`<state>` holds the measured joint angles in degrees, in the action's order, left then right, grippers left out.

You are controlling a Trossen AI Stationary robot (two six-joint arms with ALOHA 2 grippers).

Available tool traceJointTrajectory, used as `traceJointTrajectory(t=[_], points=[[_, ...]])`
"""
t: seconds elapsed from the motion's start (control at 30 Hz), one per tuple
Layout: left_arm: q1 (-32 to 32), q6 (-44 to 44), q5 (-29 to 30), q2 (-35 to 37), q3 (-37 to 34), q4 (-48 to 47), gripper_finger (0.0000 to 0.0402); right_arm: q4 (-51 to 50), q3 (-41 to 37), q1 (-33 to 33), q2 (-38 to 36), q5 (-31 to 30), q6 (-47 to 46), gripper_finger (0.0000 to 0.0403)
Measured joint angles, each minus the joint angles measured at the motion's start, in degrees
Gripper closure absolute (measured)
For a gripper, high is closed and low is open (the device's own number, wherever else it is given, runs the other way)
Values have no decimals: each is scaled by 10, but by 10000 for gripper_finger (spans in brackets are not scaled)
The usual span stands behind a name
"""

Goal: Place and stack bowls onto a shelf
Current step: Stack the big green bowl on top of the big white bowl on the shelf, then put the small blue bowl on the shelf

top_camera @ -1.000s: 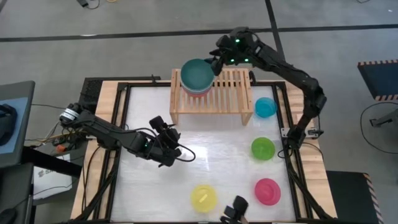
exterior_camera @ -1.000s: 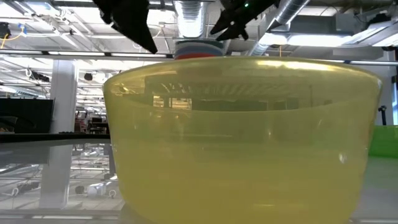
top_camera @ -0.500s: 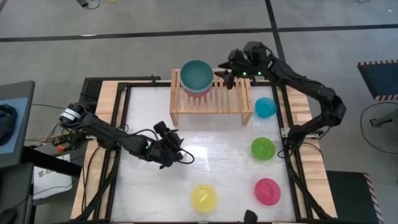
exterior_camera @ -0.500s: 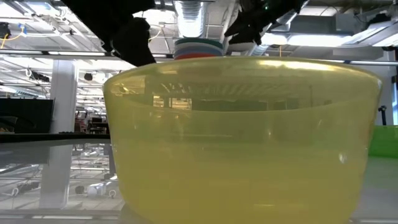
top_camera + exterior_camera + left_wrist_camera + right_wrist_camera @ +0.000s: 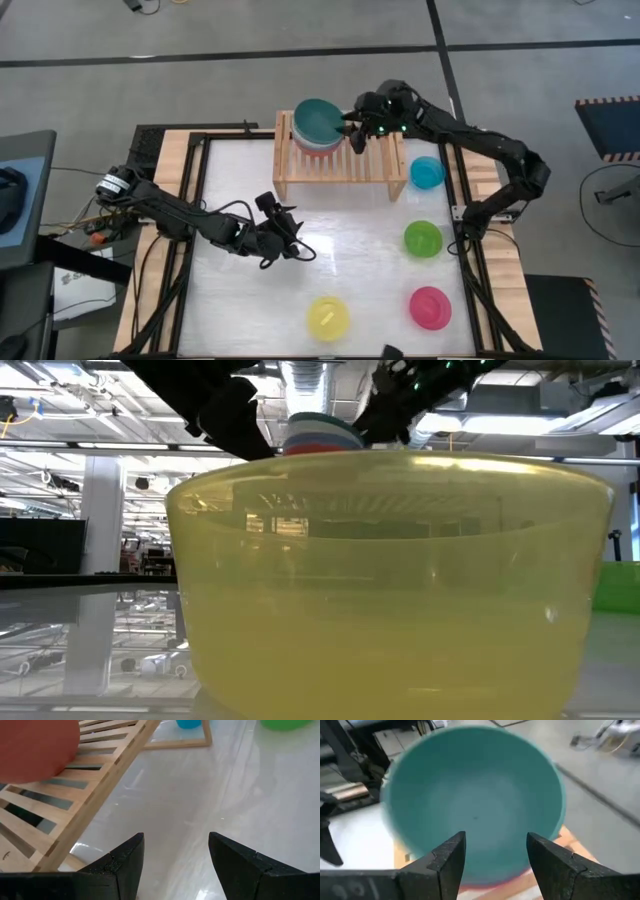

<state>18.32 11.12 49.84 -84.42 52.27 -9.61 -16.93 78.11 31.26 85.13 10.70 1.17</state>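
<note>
A stack of bowls, teal bowl (image 5: 319, 119) on top, sits on the left end of the light-wood shelf (image 5: 365, 158). In the right wrist view the teal bowl (image 5: 475, 805) fills the picture, with a red edge below it. My right gripper (image 5: 353, 136) (image 5: 495, 865) is open at the stack's right rim, both fingertips pointing at the rim from outside. My left gripper (image 5: 286, 234) (image 5: 175, 865) is open, well above the bare table in front of the shelf. Yellow (image 5: 328, 318), pink (image 5: 430, 307), lime green (image 5: 423, 238) and cyan (image 5: 427, 172) bowls stand upright on the table. My right gripper is open right at the teal bowl's rim (image 5: 492, 870). Whether its fingers touch the rim, I cannot tell. My left gripper touches nothing.
The shelf's middle and right slats (image 5: 378, 150) are bare. The yellow bowl (image 5: 390, 580) fills the low view, and the stack's top (image 5: 320, 432) shows just above it. A black frame (image 5: 200, 200) borders the table. In the left wrist view the shelf's slats (image 5: 75, 785) are close by.
My right gripper drew away from the stack toward the shelf's right, then came back to the teal bowl's right rim, a little nearer the table's near edge. My left gripper drifted slightly toward the right. Both stayed open.
</note>
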Motion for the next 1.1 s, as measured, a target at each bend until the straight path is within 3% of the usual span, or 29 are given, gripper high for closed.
traceJointTrajectory(t=[0.13,0.3,0.63,0.77,1.1], points=[[-1,-9,1,0,0,1,191,-49,0,-31,-68,-60,36,169],[-1,4,0,0,0,2,191,-162,-1,-45,-155,-71,34,169],[4,30,-1,0,0,6,191,-237,-150,-46,-318,-148,-26,169],[3,28,-17,0,0,6,191,-313,-192,-39,-348,-177,-66,169],[-5,7,-76,0,0,18,191,-472,-305,-39,-359,-169,-139,169]])
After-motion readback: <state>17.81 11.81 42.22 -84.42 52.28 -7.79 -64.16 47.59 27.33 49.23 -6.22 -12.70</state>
